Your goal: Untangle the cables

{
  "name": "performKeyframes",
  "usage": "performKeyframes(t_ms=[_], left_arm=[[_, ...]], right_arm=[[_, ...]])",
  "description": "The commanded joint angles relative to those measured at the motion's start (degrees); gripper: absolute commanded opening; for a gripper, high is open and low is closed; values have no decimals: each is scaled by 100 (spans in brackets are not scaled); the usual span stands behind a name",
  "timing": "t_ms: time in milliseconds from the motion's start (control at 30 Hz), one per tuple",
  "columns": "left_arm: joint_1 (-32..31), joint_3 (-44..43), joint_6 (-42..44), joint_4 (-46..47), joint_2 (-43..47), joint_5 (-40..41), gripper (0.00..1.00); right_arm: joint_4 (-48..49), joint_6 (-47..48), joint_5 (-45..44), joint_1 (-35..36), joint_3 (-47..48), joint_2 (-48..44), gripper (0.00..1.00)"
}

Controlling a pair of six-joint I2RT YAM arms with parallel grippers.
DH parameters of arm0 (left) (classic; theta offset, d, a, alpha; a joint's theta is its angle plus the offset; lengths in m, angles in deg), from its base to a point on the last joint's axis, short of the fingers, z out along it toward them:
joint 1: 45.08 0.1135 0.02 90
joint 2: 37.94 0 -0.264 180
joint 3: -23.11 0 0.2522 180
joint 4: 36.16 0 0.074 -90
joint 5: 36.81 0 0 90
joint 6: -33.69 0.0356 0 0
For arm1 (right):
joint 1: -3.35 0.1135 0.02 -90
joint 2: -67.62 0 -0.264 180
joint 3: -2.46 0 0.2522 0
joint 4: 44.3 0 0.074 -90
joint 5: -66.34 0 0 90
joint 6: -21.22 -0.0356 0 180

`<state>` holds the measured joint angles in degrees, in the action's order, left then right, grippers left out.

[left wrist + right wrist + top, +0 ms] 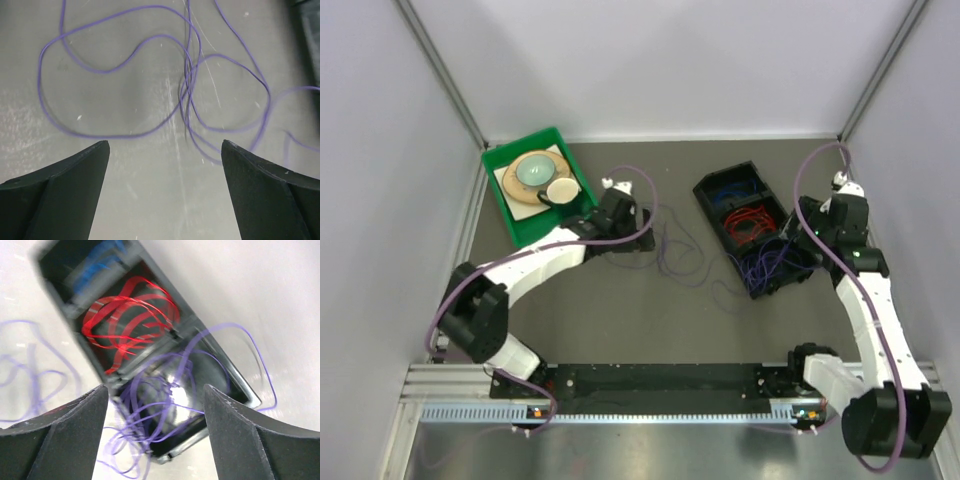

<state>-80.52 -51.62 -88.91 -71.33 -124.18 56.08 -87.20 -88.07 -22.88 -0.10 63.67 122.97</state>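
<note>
Left gripper [165, 145] is seen nearest in its wrist view: dark fingers spread wide, nothing pinched. It is held over the grey table [140, 200]. Just beyond the fingertips, loose thin purple wires [188, 95] are laid on the table in overlapping loops, with several strands crossing at one point ahead of the gap. In the top view this loose bunch is found between the left gripper and the black three-compartment plastic tray [240, 387].

Right gripper [155, 387] is likewise seen with fingers parted; no wire is gripped between them. It is positioned above the near end of the tray. Directly under it, a tangled purple bundle [150, 407] is packed into the near compartment and is spilled over the rim onto the table. Thin red wire loops [130, 315] are coiled in the middle compartment. Thin blue wires [97, 267] are held in the far compartment, blurred in the wrist view.

At far left, a green plastic bin [500, 200] is placed, with a round tan board and pale bowl [533, 172] inside.
</note>
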Motion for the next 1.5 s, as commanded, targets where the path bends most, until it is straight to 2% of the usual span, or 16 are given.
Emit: performKeyframes(t_ms=[0, 100, 233, 333, 500, 700, 800, 833, 900, 933, 1033, 1067, 1167, 1300, 1467], left_arm=[[-428, -590, 17, 13, -656, 1529, 99], [-761, -1126, 139, 67, -1289, 1704, 99], [-1149, -2424, -9, -723, -2552, 2389, 99], [-1272, -2936, -246, -987, -3169, 2654, 99], [-1351, -3158, -562, -1032, -3549, 2821, 87], [-1316, -2764, -713, -795, -3479, 2753, 83], [-1229, -2535, -792, -576, -3444, 2437, 67], [-1211, -2464, -818, -514, -3426, 2365, 54], [-1132, -2254, -853, -313, -3348, 2181, 45], [-1106, -2200, -871, -268, -3330, 2128, 34], [-991, -2103, -880, -294, -3303, 2057, 13], [-939, -2103, -854, -311, -3303, 2040, 0], [-921, -2191, -705, -460, -3189, 2075, 0], [-947, -2314, -318, -575, -2436, 1812, 0], [-1114, -2559, 157, -364, -1486, 637, 0]], right_arm=[[-161, 22, -60, 265, 643, -402, 75], [-284, 22, -25, 318, 731, -534, 76], [-364, 30, -25, 318, 758, -675, 77], [-416, 30, 10, 318, 784, -728, 77], [-531, 101, 2, 318, 837, -789, 77], [-531, 162, 28, 318, 855, -772, 78], [-487, 162, 98, 318, 820, -710, 78], [-461, 154, 133, 318, 819, -684, 78], [-443, 145, 151, 318, 811, -657, 78], [-425, 153, 151, 318, 802, -649, 78], [-408, 153, 151, 318, 784, -649, 78], [-399, 153, 160, 318, 767, -657, 78], [-407, 145, 169, 318, 767, -657, 78], [-452, 153, 28, 318, 846, -754, 78], [-522, 180, -227, 318, 1003, -877, 78]])
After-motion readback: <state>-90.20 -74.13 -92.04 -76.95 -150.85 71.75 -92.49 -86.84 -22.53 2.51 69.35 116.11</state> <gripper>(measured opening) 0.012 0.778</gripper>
